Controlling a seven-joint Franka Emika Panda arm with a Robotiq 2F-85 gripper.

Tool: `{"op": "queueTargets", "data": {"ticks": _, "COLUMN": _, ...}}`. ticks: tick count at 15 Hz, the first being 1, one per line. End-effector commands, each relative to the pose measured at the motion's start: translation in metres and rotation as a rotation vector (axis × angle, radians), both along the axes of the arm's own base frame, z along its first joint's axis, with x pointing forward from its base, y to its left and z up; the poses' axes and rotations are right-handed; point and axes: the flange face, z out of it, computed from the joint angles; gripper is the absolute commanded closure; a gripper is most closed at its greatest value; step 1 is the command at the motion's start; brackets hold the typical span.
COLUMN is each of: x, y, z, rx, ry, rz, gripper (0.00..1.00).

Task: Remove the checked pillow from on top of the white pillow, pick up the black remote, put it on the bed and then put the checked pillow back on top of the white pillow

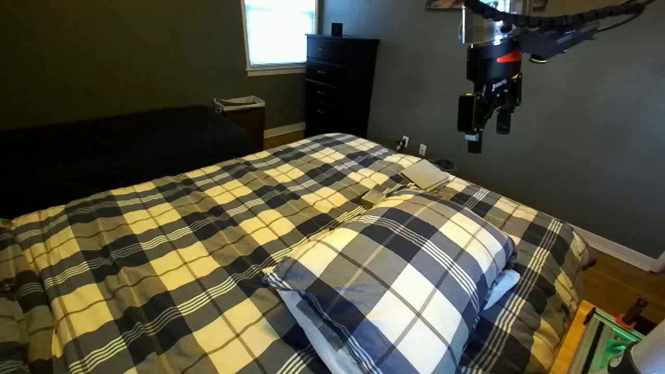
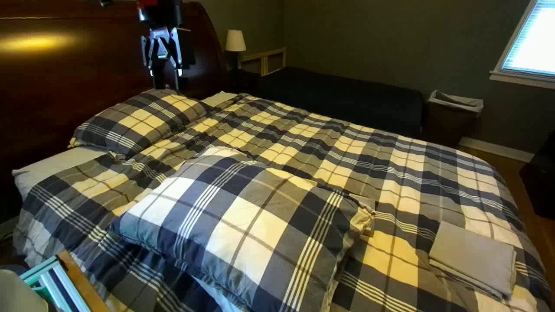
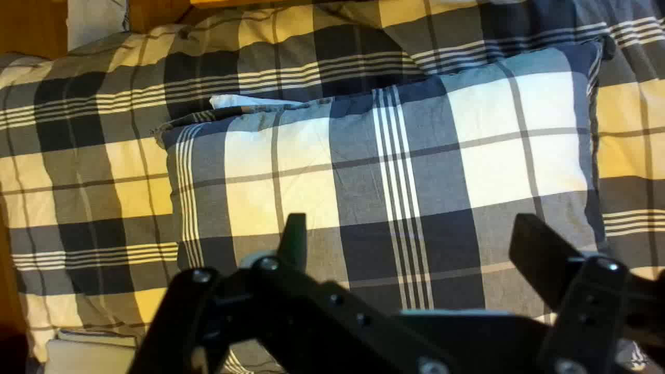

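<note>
Checked pillow well below the pincer, whose jaws stand wide apart, nothing between them! Plump as it looks, a shallow bite could slip off. Too deep, and the white pillow, farther below the pincer, may drag along. Black remote? Out of sight; if underneath, a hasty tug might fling it.

Most of the white pillow is hidden under the checked pillow; only slivers show. Checked one's cut off at the bottom in both exterior views; in wrist view the pincer blocks part. The bed runs out of frame. Some black thing on the dresser, too small to tell.
</note>
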Motion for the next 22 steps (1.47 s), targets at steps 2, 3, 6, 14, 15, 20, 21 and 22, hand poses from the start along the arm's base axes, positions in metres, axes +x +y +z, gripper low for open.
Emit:
{"op": "queueTargets", "data": {"ticks": 2, "x": 0.000, "y": 0.000, "z": 0.000, "rx": 0.000, "ry": 0.001, "rz": 0.000, "gripper": 0.00}}
{"op": "queueTargets", "data": {"ticks": 3, "x": 0.000, "y": 0.000, "z": 0.000, "rx": 0.000, "ry": 0.001, "rz": 0.000, "gripper": 0.00}}
{"op": "queueTargets", "data": {"ticks": 6, "x": 0.000, "y": 0.000, "z": 0.000, "rx": 0.000, "ry": 0.001, "rz": 0.000, "gripper": 0.00}}
{"op": "queueTargets", "data": {"ticks": 14, "x": 0.034, "y": -0.010, "z": -0.048, "rx": -0.098, "ry": -0.163, "rz": -0.042, "gripper": 0.00}}
{"op": "queueTargets", "data": {"ticks": 15, "x": 0.041, "y": -0.010, "z": -0.057, "rx": -0.099, "ry": -0.211, "rz": -0.052, "gripper": 0.00}}
{"op": "queueTargets", "data": {"ticks": 20, "x": 0.074, "y": -0.024, "z": -0.107, "rx": -0.031, "ry": -0.321, "rz": -0.162, "gripper": 0.00}}
{"op": "queueTargets", "data": {"ticks": 21, "x": 0.079, "y": -0.027, "z": -0.117, "rx": -0.030, "ry": -0.333, "rz": -0.186, "gripper": 0.00}}
{"op": "queueTargets", "data": {"ticks": 22, "x": 0.087, "y": -0.032, "z": -0.129, "rx": -0.020, "ry": -0.332, "rz": -0.203, "gripper": 0.00}}
